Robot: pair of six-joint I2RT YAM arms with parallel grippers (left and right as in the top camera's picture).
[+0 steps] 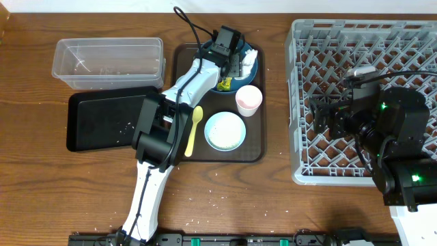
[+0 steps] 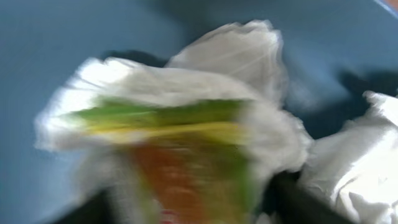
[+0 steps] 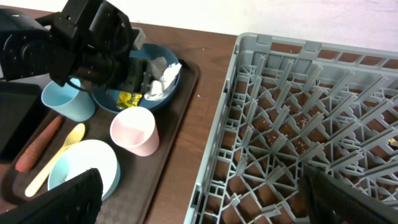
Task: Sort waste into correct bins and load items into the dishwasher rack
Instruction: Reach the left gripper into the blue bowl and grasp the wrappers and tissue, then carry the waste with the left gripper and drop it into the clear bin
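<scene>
The dark-blue plate (image 1: 235, 83) sits at the back of the brown serving tray (image 1: 254, 147). My left gripper (image 1: 229, 60) hovers over it, and its fingers straddle the yellow-green snack wrapper (image 2: 180, 143), which looks blurred. Crumpled white tissue (image 2: 354, 168) lies beside the wrapper on the plate (image 2: 50, 50). The right wrist view shows the light-blue cup (image 3: 67, 99), pinkish cup (image 3: 134, 130), white bowl (image 3: 81, 165), pale yellow spoon (image 3: 53, 160) and sausage (image 3: 38, 144). My right gripper (image 3: 199, 202) is open and empty above the grey rack (image 1: 307, 157).
The clear tub (image 1: 109, 61) stands at the back left, with the black tray (image 1: 102, 119) in front of it. A few white specks lie in the black tray and on the table in front. The left arm's cable loops over the serving tray's back edge.
</scene>
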